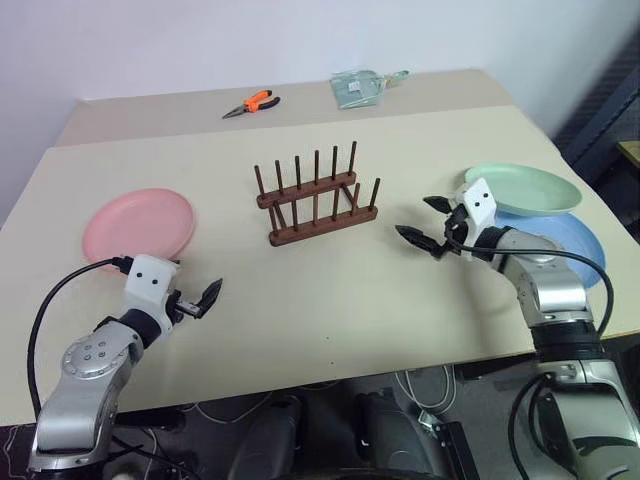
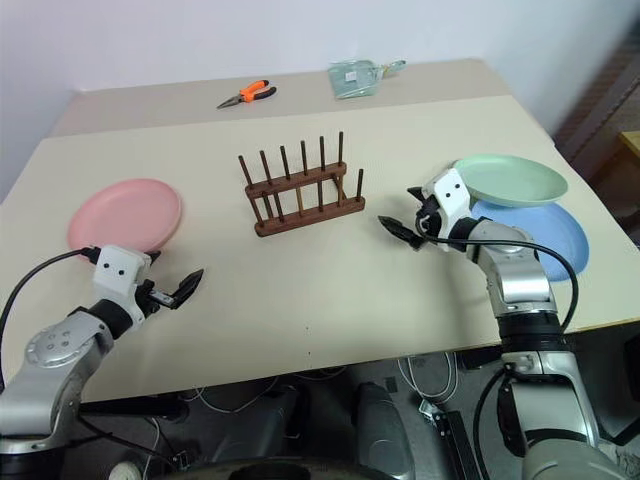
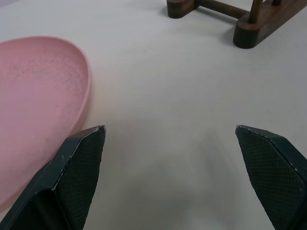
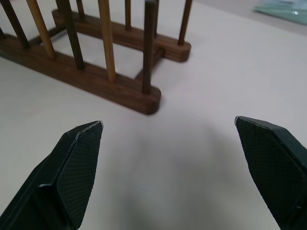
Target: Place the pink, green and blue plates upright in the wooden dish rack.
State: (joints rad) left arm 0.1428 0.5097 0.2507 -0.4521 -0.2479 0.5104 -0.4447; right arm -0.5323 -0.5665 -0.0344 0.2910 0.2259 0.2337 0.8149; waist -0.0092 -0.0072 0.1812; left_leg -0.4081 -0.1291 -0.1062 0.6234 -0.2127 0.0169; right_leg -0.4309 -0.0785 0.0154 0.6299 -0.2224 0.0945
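Centrally on the beige table (image 1: pixel 330 300) stands the wooden dish rack (image 1: pixel 316 203) with no plate in it, the pink plate (image 1: pixel 138 224) lying flat well to its left and the green plate (image 1: pixel 524 188) resting on the blue plate (image 1: pixel 565 243) to its right. Both pincers are spread wide and hold nothing: the left gripper (image 1: pixel 203 299) hovers just beside the pink plate, the right gripper (image 1: pixel 424 222) between the rack and the stacked plates.

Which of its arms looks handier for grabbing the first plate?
Probably the left: its open left gripper sits right beside the pink plate. The right gripper points toward the wooden dish rack.
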